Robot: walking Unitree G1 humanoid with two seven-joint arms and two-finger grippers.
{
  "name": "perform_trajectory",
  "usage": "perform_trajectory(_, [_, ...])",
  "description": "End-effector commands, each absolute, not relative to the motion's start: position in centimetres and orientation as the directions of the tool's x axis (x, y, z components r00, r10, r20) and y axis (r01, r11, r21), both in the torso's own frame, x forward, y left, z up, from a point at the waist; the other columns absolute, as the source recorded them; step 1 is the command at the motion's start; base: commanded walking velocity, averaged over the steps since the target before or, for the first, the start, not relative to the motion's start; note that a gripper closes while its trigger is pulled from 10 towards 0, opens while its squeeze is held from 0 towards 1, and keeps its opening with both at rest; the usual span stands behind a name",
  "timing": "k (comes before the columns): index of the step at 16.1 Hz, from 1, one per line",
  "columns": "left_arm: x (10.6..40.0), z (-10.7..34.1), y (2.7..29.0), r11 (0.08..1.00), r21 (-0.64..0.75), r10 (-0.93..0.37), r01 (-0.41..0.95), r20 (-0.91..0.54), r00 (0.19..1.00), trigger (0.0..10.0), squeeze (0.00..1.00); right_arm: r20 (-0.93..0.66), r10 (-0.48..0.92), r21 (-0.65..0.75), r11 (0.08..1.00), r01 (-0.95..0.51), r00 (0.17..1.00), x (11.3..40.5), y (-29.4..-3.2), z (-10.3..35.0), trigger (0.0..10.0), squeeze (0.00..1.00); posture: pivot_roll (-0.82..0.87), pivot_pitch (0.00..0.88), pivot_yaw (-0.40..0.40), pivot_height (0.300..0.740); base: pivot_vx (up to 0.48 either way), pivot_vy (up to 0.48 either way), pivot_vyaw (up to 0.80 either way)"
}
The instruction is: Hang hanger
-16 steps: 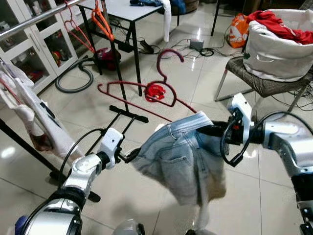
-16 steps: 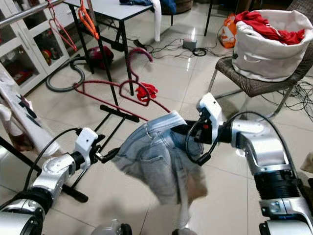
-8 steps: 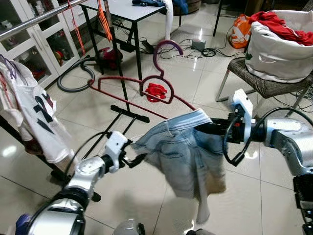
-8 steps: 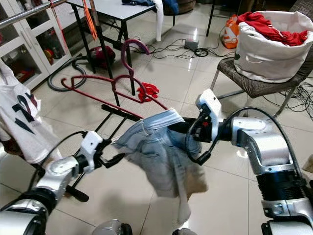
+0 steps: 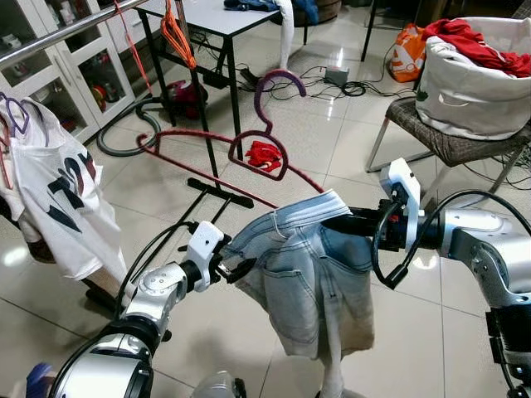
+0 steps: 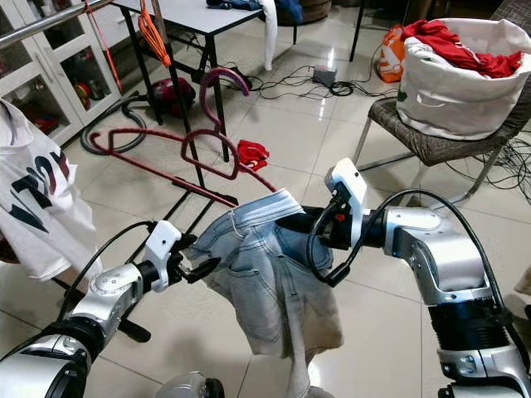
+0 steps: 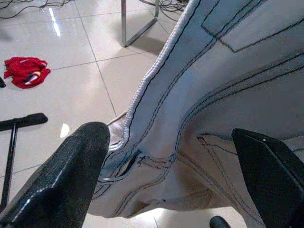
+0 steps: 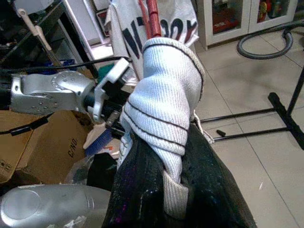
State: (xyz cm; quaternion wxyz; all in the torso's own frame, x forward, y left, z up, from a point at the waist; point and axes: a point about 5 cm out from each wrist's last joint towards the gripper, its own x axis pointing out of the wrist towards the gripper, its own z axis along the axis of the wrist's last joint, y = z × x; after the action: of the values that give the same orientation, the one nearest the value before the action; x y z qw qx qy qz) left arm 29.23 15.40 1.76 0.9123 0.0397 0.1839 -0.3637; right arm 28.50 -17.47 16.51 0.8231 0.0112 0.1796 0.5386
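Right gripper (image 6: 286,224) pinches the waistband of limp denim shorts (image 5: 311,269) on a red hanger (image 5: 224,149); left gripper (image 5: 241,269), spread, nears the waistband's other end. Soft, floppy cloth; the stiff hanger likely gives the surest hold.

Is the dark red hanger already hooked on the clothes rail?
No, the dark red hanger sits in the denim shorts, below the rail.

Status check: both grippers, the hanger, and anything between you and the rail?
Right gripper clamped on denim shorts waistband. Left gripper open at shorts' edge. Maroon hanger in shorts, below rail. White T-shirt hangs left.
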Motion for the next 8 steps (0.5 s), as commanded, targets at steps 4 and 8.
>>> perform_trajectory(4, [29.04,1.33,15.8,0.732,-0.061,-0.638,0.679,-0.413,0.65,10.0,0.0,-0.24,0.907,0.19,0.392,-0.9,0.345,28.02,-17.45,17.78,10.0,0.08,-0.13,0.0,0.062,0.74,0.0,0.0,0.0])
perform_trajectory(8, [28.59,0.73,15.04,0.72,-0.121,-0.659,0.684,-0.427,0.619,10.0,0.0,-0.237,0.916,0.207,0.374,-0.904,0.324,27.64,-17.16,17.75,10.0,0.08,-0.13,0.0,0.062,0.74,0.0,0.0,0.0])
